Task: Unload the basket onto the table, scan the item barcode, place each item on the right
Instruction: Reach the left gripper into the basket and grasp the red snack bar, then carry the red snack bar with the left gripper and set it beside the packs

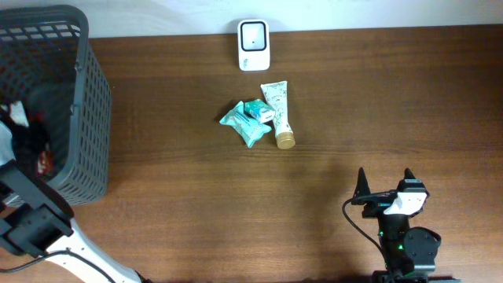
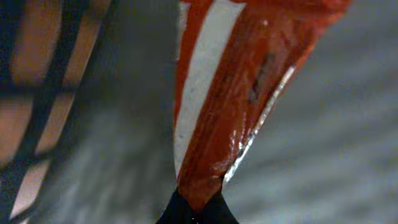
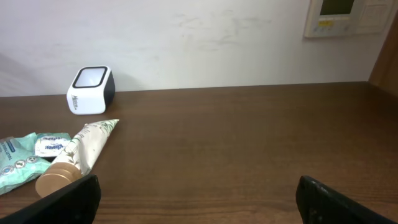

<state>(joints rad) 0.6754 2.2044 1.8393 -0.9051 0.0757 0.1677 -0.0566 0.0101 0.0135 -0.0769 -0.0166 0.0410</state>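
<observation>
Where the left arm reaches: into the dark mesh basket at the left edge of the desk.
Left pincer: closed tight, its dark tips pinching the lower end of a shiny red-and-white packet.
Packet's place: inside the basket, with the mesh wall just beside it in the left wrist view.
Right pincer: spread wide with nothing between its fingers, near the front edge toward the right corner.
Scanner: white, upright at the middle of the back edge.
Mid-desk: a cream tube with a gold cap, touching teal packets.
</observation>
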